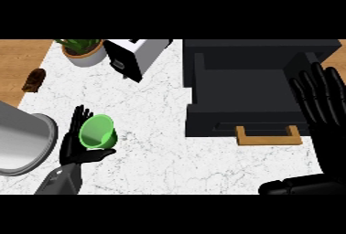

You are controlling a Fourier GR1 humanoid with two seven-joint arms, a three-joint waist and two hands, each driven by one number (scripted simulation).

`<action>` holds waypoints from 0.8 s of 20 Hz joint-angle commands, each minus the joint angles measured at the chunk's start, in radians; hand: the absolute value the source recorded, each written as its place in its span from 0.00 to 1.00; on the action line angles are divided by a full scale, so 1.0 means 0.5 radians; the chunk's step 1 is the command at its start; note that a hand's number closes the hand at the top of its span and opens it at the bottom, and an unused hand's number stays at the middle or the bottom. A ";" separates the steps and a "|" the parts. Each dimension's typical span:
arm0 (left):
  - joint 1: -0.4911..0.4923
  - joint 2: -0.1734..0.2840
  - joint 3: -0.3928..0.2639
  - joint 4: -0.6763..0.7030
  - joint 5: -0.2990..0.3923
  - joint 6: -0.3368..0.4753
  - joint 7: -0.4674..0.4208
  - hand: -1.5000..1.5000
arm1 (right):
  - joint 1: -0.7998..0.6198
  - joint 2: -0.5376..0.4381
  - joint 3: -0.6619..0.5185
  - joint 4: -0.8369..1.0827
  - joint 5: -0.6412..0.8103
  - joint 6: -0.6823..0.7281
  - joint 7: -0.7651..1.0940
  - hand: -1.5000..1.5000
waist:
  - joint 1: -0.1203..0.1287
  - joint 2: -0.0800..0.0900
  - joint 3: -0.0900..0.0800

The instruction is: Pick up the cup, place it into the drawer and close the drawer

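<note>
While the translucent green plastic cup (98, 131) stands on the counter beside the still open black left hand (76, 145), fingers behind it and thumb by its near side, the step in hand looks like closing the hand around the cup to grasp it. The cup stands upright, its mouth up, over the left part of the white marbled counter (162, 151), well apart from the drawer.

Once the cup is gripped, the hand should travel rightward and slightly far, keeping the cup high enough to pass over the drawer's left wall instead of knocking it. The drawer's dark hollow lies far of its front panel with the tan wooden handle (267, 135), so the release should happen over that hollow, not over the front. Keeping the cup upright when letting go would likely keep it from rolling inside.

At the right edge the black right hand (323, 98) shows spread, fingers straight and pointing far, partly overlapping the drawer's right side; it seems well placed to push the front shut afterwards, but should stay out of the left hand's path.

Far left stand a white toaster-like box (138, 55) and a potted green plant (83, 50); a grey round pan (20, 137) lies at the left edge. None of them stands in the way.
</note>
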 commanded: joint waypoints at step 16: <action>-0.051 -0.065 -0.077 -0.011 0.013 -0.310 -0.230 1.00 | 0.061 0.049 0.046 0.085 0.057 0.018 -0.136 0.00 | 0.004 -0.002 0.001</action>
